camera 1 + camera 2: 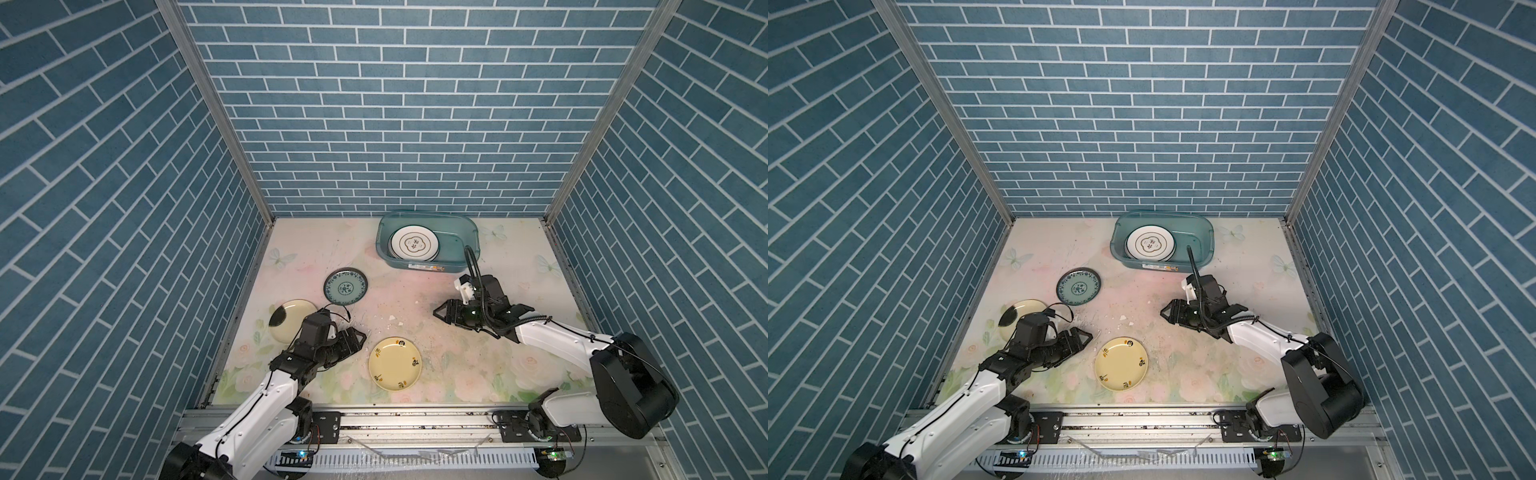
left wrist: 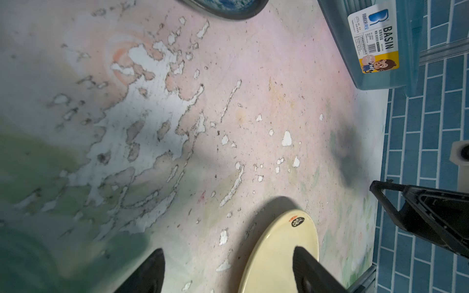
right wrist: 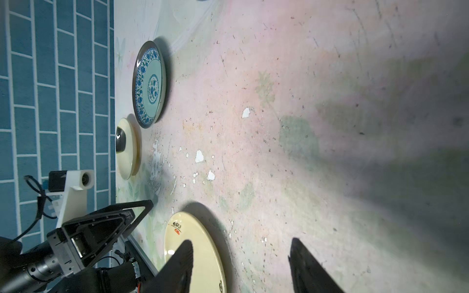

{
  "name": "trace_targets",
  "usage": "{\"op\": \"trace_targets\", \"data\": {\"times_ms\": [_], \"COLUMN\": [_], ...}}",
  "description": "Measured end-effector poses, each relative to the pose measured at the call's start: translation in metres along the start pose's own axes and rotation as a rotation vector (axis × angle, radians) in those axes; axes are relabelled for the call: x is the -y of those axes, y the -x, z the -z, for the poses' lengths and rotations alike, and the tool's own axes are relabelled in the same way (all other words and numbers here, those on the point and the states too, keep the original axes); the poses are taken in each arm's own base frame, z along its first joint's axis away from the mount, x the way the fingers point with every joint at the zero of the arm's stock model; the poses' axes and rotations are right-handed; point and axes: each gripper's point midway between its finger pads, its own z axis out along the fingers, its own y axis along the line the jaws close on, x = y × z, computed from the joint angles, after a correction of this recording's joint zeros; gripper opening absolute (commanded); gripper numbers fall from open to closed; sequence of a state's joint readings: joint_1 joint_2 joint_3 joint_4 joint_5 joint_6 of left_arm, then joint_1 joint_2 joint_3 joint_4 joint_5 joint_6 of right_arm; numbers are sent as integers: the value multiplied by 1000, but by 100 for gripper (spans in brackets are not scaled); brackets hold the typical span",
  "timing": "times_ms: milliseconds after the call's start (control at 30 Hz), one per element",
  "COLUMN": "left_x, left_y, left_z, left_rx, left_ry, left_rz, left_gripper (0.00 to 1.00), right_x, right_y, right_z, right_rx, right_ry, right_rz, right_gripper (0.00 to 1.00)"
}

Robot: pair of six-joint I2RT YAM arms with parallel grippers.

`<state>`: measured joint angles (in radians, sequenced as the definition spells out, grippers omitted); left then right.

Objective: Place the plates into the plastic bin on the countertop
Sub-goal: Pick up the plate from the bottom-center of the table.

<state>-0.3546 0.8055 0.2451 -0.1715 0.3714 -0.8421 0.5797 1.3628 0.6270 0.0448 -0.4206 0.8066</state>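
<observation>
Near left jaws, pale yellow plate [image 1: 395, 363]

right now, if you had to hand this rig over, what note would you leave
The left gripper is open and empty, low beside the pale yellow plate.
The right gripper is open and empty, over the countertop in front of the plastic bin.
Done: plates are stacked in the bin, with the white plate on top; the number beneath is unclear.
To do: three plates lie on the countertop: the pale yellow plate, the teal floral plate and the cream plate with a black blotch.
</observation>
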Motion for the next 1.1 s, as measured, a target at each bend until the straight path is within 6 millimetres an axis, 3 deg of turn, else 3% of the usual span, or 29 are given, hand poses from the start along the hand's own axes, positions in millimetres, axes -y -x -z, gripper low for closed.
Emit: {"op": "trace_targets", "data": {"times_ms": [200, 467, 800, 1100], "left_x": [5, 5, 11, 12], "left_y": [-13, -27, -35, -39], "left_z": [-8, -20, -30, -33], "left_rx": [-38, -88, -149, -177], "left_ry": [-28, -30, -7, 9], "left_rz": [3, 0, -51, -97], "left_gripper": [68, 59, 44, 37], "right_x": [11, 5, 13, 17], "right_y": [-3, 6, 4, 2], "right_z": [-2, -4, -15, -16], "right_rx": [39, 80, 67, 69], "right_ry": [-7, 28, 17, 9], "right_rz": [-46, -45, -53, -55], "right_gripper": [60, 60, 60, 60]}}
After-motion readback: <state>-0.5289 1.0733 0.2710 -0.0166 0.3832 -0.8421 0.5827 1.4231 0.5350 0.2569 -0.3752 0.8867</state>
